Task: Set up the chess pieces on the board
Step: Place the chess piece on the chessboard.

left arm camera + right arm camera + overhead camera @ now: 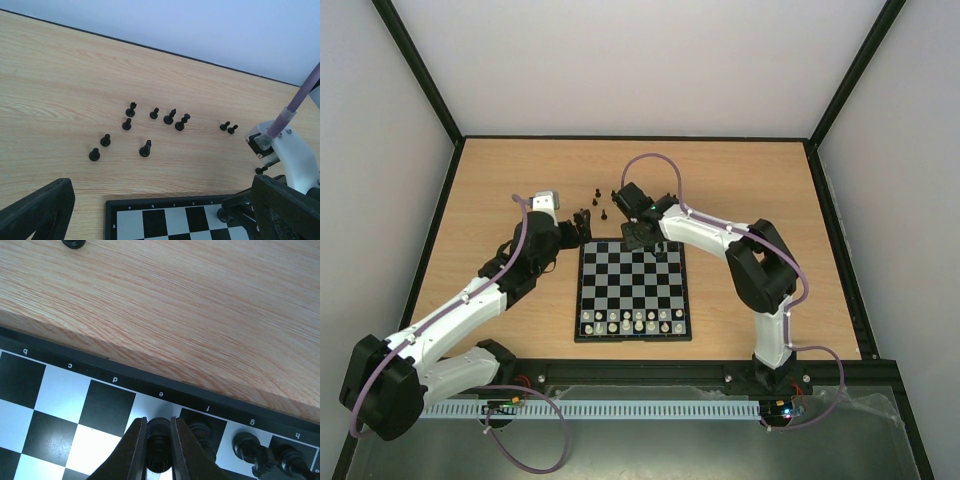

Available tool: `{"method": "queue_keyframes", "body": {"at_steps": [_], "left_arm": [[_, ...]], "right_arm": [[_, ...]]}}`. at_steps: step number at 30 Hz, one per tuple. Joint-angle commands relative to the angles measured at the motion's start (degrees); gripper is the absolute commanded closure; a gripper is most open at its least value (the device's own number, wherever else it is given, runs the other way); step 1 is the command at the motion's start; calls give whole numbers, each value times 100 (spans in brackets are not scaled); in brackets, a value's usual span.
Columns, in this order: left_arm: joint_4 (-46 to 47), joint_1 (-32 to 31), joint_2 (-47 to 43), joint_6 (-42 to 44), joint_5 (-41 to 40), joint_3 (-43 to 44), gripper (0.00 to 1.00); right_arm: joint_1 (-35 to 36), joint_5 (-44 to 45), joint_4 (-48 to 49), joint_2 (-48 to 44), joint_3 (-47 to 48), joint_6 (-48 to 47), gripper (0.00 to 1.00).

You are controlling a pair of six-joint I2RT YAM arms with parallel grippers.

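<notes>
Ten or so black chess pieces (145, 148) stand loose on the table (60, 80), just past the far edge of the board (175, 217). From the left wrist cam they form a ragged cluster: a few in the middle, a pair nearer the left, another pair off to the right by the other arm. All look upright, though they're too small to tell types.

The right gripper (158, 421) is clenched on the held piece (159, 437), a black one, w/ a finger (135, 450) pressed against each side. It sits over the light square under the letter e, in the far rank of the board. Can't tell whether its base touches the square, since that part is hidden btwn the fingers. Three more black pcs stand in the same rank on the f, g and h squares, the f one just beside the held piece. One more loose black piece shows at the top edge of that view, on the bare wood.

The left gripper (584, 225) hangs near the board's far-left corner, jaws spread wide w/ nothing btwn them. Its fingers (42, 207) show only in the bottom corners of its own cam.

White pieces (638, 320) line the two near ranks. The middle of the board is bare squares.
</notes>
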Motion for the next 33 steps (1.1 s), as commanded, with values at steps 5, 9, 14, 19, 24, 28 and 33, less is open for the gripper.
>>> {"method": "queue_keyframes", "body": {"at_steps": [5, 9, 14, 19, 24, 28, 33], "left_arm": [[-43, 0, 34, -10, -52, 73, 1], [-32, 0, 40, -10, -53, 74, 1], [-27, 0, 57, -9, -50, 72, 1], [-26, 1, 70, -10, -46, 70, 1], [-18, 6, 70, -10, -43, 72, 1], [-18, 1, 72, -10, -43, 68, 1], [-18, 0, 70, -4, -43, 75, 1]], "right_arm": [[37, -53, -27, 161, 95, 57, 89], [31, -66, -16, 177, 98, 59, 89], [33, -98, -7, 211, 111, 59, 89], [38, -103, 3, 248, 115, 60, 89], [32, -90, 10, 286, 120, 67, 89], [35, -80, -2, 315, 140, 68, 89], [38, -89, -12, 311, 138, 68, 87]]}}
